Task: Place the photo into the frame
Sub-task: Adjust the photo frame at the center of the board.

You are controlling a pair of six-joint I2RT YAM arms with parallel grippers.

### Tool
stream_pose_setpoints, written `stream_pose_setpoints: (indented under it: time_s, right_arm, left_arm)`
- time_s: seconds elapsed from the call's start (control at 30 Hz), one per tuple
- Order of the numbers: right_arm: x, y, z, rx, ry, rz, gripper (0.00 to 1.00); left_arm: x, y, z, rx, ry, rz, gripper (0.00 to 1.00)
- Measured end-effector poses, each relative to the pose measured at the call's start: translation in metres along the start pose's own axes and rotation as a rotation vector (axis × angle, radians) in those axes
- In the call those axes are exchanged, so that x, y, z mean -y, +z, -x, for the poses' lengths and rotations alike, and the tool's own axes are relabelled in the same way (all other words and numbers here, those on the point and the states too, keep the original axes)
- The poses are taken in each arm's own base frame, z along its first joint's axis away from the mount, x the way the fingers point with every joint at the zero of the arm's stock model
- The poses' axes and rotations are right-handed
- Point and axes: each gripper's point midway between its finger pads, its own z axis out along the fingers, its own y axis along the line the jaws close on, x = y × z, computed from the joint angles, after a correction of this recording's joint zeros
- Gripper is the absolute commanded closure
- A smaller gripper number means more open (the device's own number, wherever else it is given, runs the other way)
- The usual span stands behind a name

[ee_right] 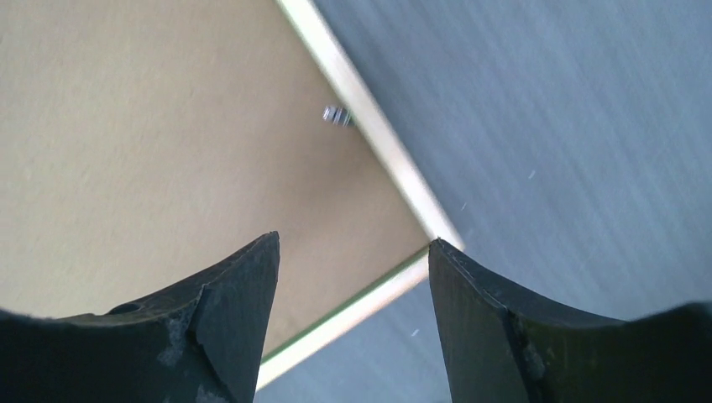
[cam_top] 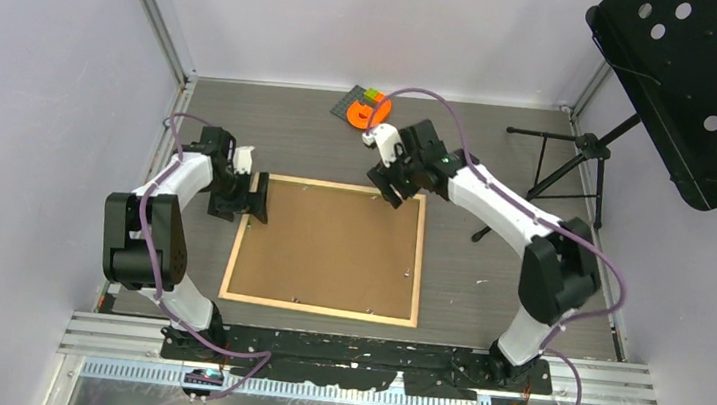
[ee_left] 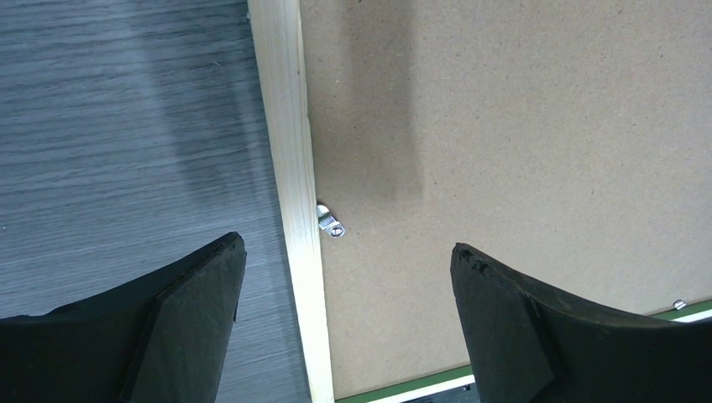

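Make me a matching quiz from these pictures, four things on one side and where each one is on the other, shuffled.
Things:
1 left claw
2 right claw
3 backing board
4 orange object

Places:
A far edge of the table
B inside the frame
C over the frame's left rail
D over the frame's far right corner

Pairs: 1-C; 2-D; 3-B; 4-A

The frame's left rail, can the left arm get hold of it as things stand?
Probably yes. The left arm's open fingers straddle the pale rail of the frame from above, one over the table, one over the brown backing board, with nothing between them and the rail.
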Motion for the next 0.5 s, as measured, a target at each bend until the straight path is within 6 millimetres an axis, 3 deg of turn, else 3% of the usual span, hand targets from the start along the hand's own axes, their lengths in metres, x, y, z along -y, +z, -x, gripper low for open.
stream_pose_setpoints:
  time_s: [0.13, 0.27, 0.33, 0.43, 0.5]
  right_arm:
    - [-0.019, -0.018, -0.043, -0.035, 0.061, 0.005, 0.28]
    - [-0.042, -0.017, -0.097, -0.132, 0.115, 0.046, 0.28]
    - [-0.054, -0.015, -0.125, -0.191, 0.146, 0.075, 0.22]
    - [-0.061, -0.017, -0.147, -0.242, 0.211, 0.114, 0.18]
    - [-0.059, -0.018, -0.148, -0.236, 0.257, 0.127, 0.18]
  left_arm:
    - [0.000, 0.000, 0.002, 0.008, 0.002, 0.002, 0.10]
    - [-0.001, 0.001, 0.003, 0.014, 0.004, 0.006, 0.11]
    - [-0.002, 0.001, 0.004, 0.017, 0.005, 0.010, 0.11]
    - [-0.004, 0.001, 0.005, 0.020, 0.007, 0.021, 0.11]
    - [-0.006, 0.001, 0.005, 0.020, 0.009, 0.031, 0.11]
